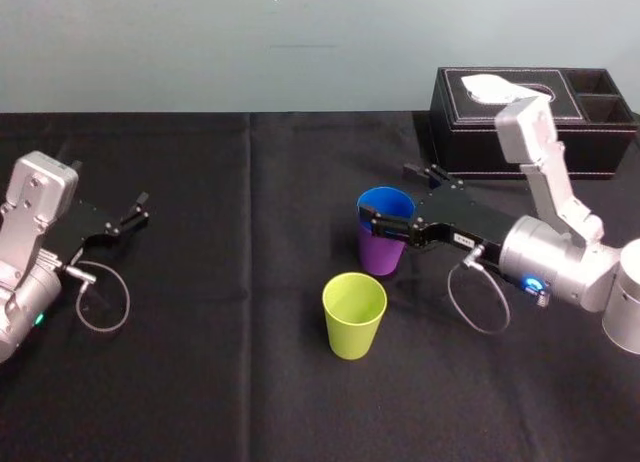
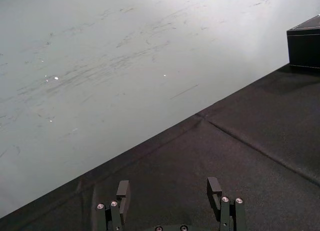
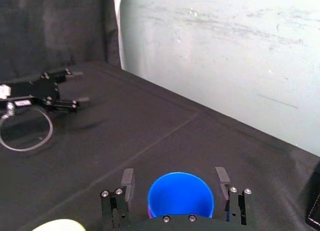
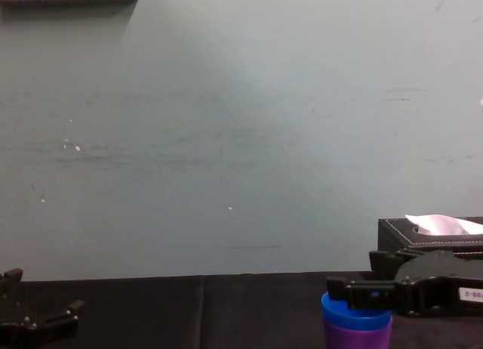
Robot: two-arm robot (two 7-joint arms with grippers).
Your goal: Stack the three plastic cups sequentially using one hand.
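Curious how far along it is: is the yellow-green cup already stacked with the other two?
No, the yellow-green cup stands alone on the table, apart from the blue cup nested in the purple cup.

Smooth plastic yellow-green cup [image 1: 354,317], matt black tablecloth [image 1: 200,382], leather-look stitched tissue box [image 1: 467,132]

A robotics test bench is suggested: a table [image 1: 250,382] draped in black cloth is set against a bare, scuffed wall [image 1: 200,42].
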